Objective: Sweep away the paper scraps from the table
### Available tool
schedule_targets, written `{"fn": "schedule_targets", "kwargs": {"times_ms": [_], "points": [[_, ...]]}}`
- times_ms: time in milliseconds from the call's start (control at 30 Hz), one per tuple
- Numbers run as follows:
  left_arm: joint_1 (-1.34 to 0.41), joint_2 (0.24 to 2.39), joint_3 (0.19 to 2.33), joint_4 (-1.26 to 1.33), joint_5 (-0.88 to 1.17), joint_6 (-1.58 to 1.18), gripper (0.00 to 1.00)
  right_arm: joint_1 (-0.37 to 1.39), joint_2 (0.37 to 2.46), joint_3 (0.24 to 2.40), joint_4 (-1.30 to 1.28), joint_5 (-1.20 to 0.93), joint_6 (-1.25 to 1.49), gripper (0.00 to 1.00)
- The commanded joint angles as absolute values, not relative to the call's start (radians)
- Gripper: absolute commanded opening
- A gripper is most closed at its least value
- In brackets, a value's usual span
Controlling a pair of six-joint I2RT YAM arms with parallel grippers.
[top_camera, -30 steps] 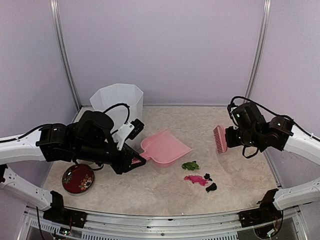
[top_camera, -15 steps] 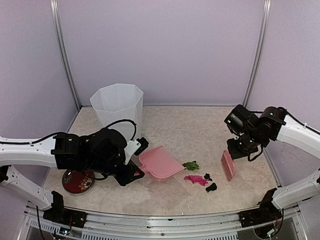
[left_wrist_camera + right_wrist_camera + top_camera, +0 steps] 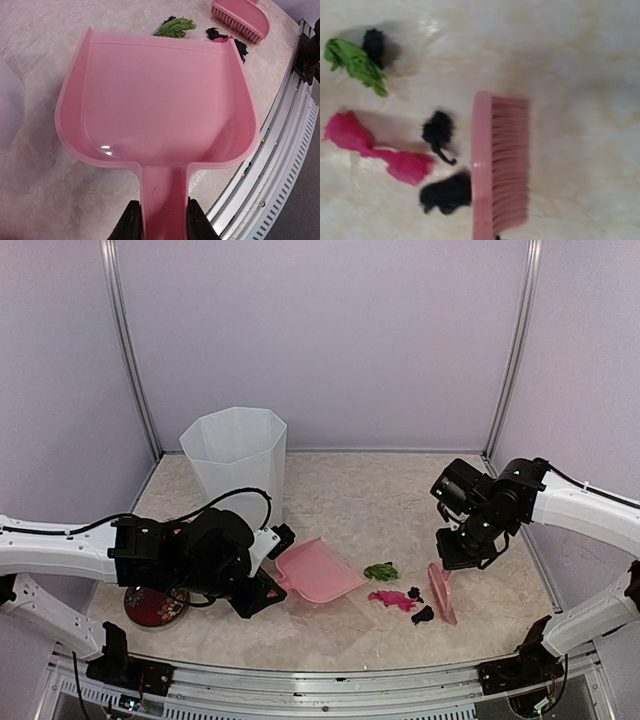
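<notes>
The paper scraps lie in a small group on the table (image 3: 350,500): a green one (image 3: 381,571), a magenta one (image 3: 392,599) and three black ones (image 3: 423,615). My left gripper (image 3: 268,585) is shut on the handle of the pink dustpan (image 3: 318,571), which rests low with its mouth toward the scraps. In the left wrist view the fingers (image 3: 131,222) pinch the handle of the empty dustpan (image 3: 160,100). My right gripper (image 3: 455,550) holds the pink brush (image 3: 441,592), bristles down, just right of the scraps. In the right wrist view the brush (image 3: 500,165) overlaps a black scrap (image 3: 442,192).
A white bin (image 3: 235,455) stands at the back left. A red patterned dish (image 3: 155,602) lies at the front left under my left arm. The metal rail (image 3: 330,675) runs along the near edge, close to the dustpan handle. Lilac walls close the sides.
My left gripper brought the dustpan down and nearer the scraps. My right gripper swung the brush down from mid-air to the table, right beside the black scraps.
</notes>
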State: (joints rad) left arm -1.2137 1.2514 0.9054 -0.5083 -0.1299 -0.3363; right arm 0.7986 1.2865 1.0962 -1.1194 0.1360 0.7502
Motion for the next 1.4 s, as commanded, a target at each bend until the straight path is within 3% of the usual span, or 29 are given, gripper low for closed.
{"fn": "schedule_targets", "kwargs": {"times_ms": [0,700,1167,1367], "points": [[-1.234,1.239,0.89,-0.45,-0.114,-0.327,0.0,0.814,1.376,1.075,-1.015,0.03,0.783,0.0],[-1.3,1.345,0.85,-0.45,-0.068,-0.356,0.0,0.841,1.561,1.316,-0.88,0.062,0.68,0.0],[-1.303,1.343,0.854,-0.513,-0.097,-0.426,0.0,0.846,1.603,1.437,-1.082,0.364,0.492,0.0],[-1.303,1.333,0.848,-0.554,-0.09,-0.466,0.0,0.848,1.577,1.428,-1.042,0.44,0.326,0.0]]}}
